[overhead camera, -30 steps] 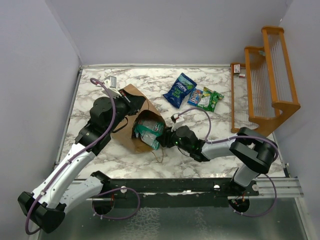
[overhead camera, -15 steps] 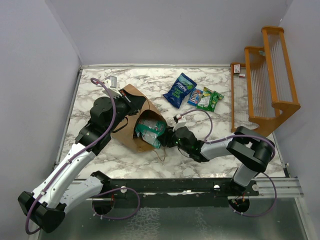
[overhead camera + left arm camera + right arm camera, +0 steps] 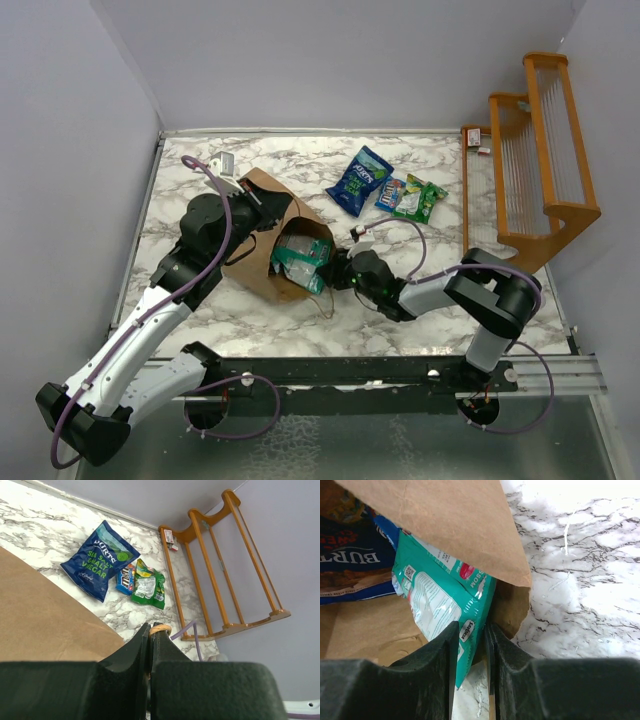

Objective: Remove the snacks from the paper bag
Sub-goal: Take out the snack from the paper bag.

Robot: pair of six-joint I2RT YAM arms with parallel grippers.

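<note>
The brown paper bag (image 3: 252, 268) lies on its side, its mouth facing right. My left gripper (image 3: 262, 204) is shut on its twisted paper handle (image 3: 160, 628) at the upper rim; the bag's flat side (image 3: 40, 615) fills that view's left. My right gripper (image 3: 335, 272) is at the mouth, its jaws closing on the lower corner of a teal packet (image 3: 445, 600) that sticks out of the bag (image 3: 445, 520). A dark blue packet (image 3: 350, 565) lies deeper inside. Out on the table lie a dark blue packet (image 3: 360, 180), a small blue one (image 3: 391, 192) and a green one (image 3: 420, 198).
An orange wooden rack (image 3: 530, 160) stands along the right edge; it also shows in the left wrist view (image 3: 215, 570). A small white item (image 3: 222, 162) lies at the back right. Grey walls enclose the marble table (image 3: 440, 250).
My right gripper has stayed at the bag's mouth, closing on the teal packet. The left arm and bag have hardly moved.
</note>
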